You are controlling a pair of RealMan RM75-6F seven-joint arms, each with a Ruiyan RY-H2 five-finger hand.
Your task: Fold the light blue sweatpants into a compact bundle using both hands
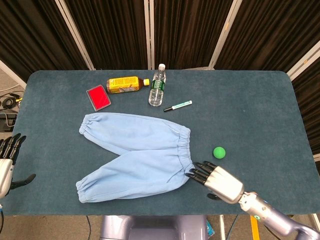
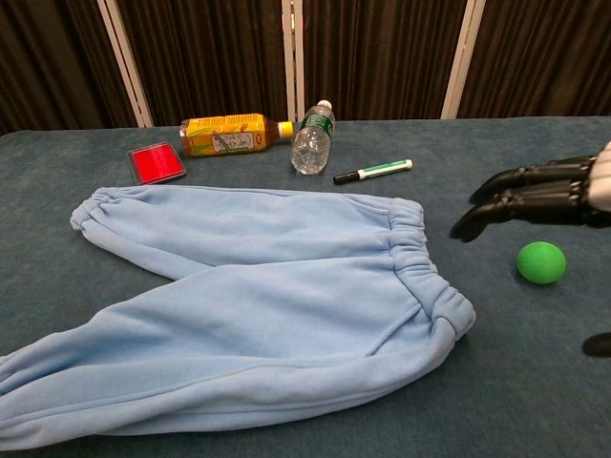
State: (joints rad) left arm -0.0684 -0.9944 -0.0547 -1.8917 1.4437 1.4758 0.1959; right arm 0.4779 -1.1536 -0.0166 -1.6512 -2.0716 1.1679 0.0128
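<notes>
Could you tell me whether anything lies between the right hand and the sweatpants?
Nothing visible does. The right hand hovers by the waistband of the sweatpants, with bare table between them. The green ball sits off to the side.
</notes>
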